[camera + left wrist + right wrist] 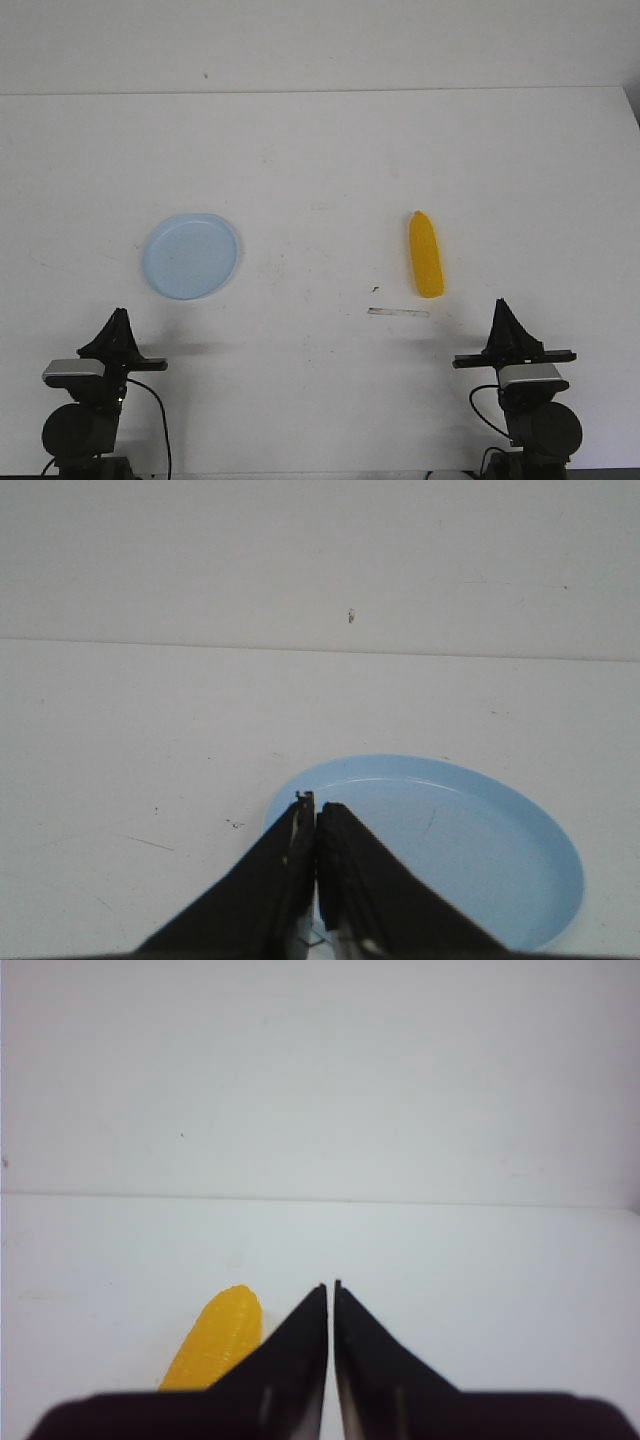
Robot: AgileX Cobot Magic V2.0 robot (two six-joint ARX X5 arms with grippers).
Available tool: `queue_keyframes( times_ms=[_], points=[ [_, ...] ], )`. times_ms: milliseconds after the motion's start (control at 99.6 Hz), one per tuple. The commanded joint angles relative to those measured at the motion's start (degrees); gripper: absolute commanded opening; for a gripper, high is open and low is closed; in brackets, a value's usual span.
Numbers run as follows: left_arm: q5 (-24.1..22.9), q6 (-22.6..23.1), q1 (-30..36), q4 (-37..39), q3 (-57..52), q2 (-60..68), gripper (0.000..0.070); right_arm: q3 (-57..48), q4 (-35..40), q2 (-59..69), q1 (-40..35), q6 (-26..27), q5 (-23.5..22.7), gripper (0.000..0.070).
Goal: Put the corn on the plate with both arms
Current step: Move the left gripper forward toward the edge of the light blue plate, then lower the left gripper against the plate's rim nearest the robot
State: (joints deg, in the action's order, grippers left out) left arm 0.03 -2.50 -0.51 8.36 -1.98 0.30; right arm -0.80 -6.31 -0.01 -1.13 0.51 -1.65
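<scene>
Front view shows a white counter [320, 150] with its far edge running straight across at twelve o'clock, meeting a pale wall behind it; the counter's right corner shows at about two o'clock. The plate [190, 256] lies flat at nine o'clock from the middle of the counter, well apart from every edge. The corn [425, 254] lies at three o'clock, lengthwise toward the wall with its tapered end pointing to twelve, well apart from the plate, with bare counter between them. A thin pale strip [398, 312] lies just near the corn's blunt end, at about seven o'clock from it.

The left gripper [119, 316] sits at seven o'clock near the counter's near edge, fingers pressed together on nothing, the plate just ahead of it. The right gripper [501, 305] sits at five o'clock, fingers drawn together with a hairline slit, holding nothing; the corn lies ahead of it toward eleven o'clock. Small dark specks mark the white surface.
</scene>
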Motion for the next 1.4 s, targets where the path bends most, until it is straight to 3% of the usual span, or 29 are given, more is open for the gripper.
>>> queue_keyframes(
  times_ms=[0, 251, 492, 994, 1276, 1386],
  points=[
    [-0.1, -0.1, 0.0, 0.7, 1.2, -0.1, 0.0001, 0.1, -0.7, 0.1, -0.1, 0.9, 0.2, 0.0015],
    [-0.7, -0.2, 0.0, 3.3, -0.5, -0.1, 0.0001, 0.1, -0.7, 0.1, -0.1, 0.9, 0.2, 0.0015],
    [-7.1, 0.1, 0.0, 3.3, -9.2, 3.2, 0.0001, 0.1, -0.7, 0.1, -0.1, 0.9, 0.2, 0.0015],
    [-7.1, 0.0, 0.2, 3.4, -29.5, 34.2, 0.0001, 0.1, -0.7, 0.1, -0.1, 0.9, 0.2, 0.0015],
    [-8.0, 0.0, 0.2, -7.4, -42.3, 53.5, 0.0001, 0.1, -0.7, 0.1, -0.1, 0.9, 0.2, 0.0015],
    [-8.0, -0.2, -0.4, -15.0, -46.5, 59.8, 0.0001, 0.1, -0.7, 0.1, -0.1, 0.9, 0.2, 0.0015]
  ],
)
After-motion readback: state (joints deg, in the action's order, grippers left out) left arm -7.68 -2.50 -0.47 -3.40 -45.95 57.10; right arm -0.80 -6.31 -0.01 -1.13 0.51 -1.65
